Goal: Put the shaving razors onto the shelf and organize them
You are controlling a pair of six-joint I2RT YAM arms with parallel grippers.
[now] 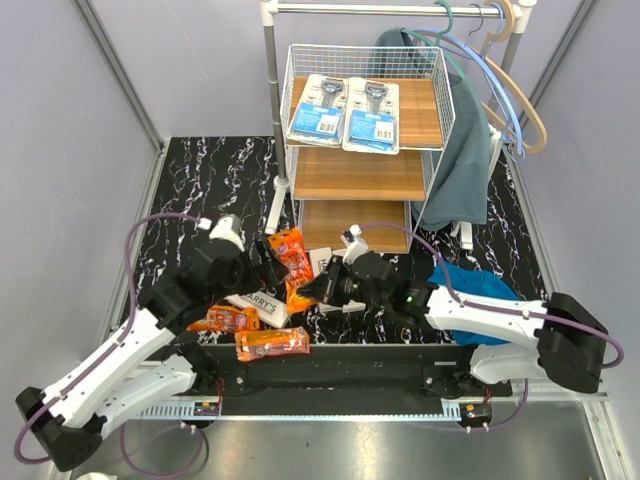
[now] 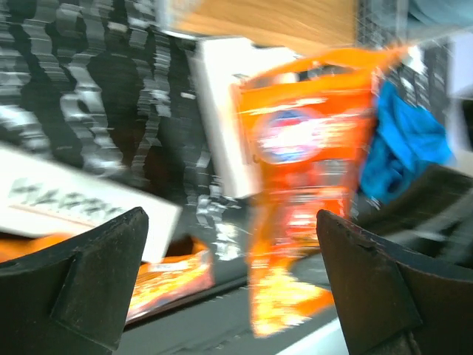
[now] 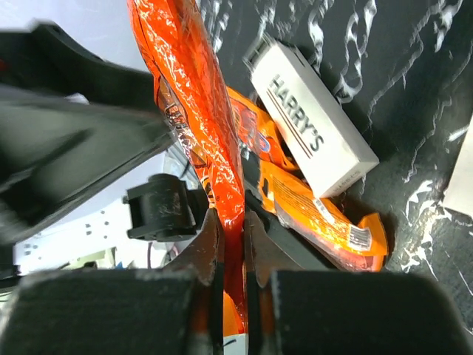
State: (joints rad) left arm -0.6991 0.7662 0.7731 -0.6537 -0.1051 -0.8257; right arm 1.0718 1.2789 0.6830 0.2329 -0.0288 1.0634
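Observation:
My right gripper (image 1: 318, 290) (image 3: 231, 222) is shut on an orange razor bag (image 1: 290, 255) (image 3: 199, 96) and holds it upright above the table. My left gripper (image 1: 268, 258) (image 2: 230, 222) is open just left of that bag, which hangs blurred between its spread fingers (image 2: 310, 163). Two more orange bags (image 1: 225, 318) (image 1: 272, 343) and a white HARRY'S box (image 1: 258, 303) (image 3: 314, 122) lie on the table. A second white box (image 1: 320, 262) lies behind the held bag. The shelf (image 1: 365, 180) stands at the back with two blue-and-white blister cards (image 1: 318, 110) (image 1: 371, 115) on its top board.
A white clothes rail (image 1: 272, 100) with hangers (image 1: 500, 80) and a grey garment (image 1: 465, 150) stands around the shelf. A blue cloth (image 1: 475, 285) lies under my right arm. The shelf's two lower boards hold nothing.

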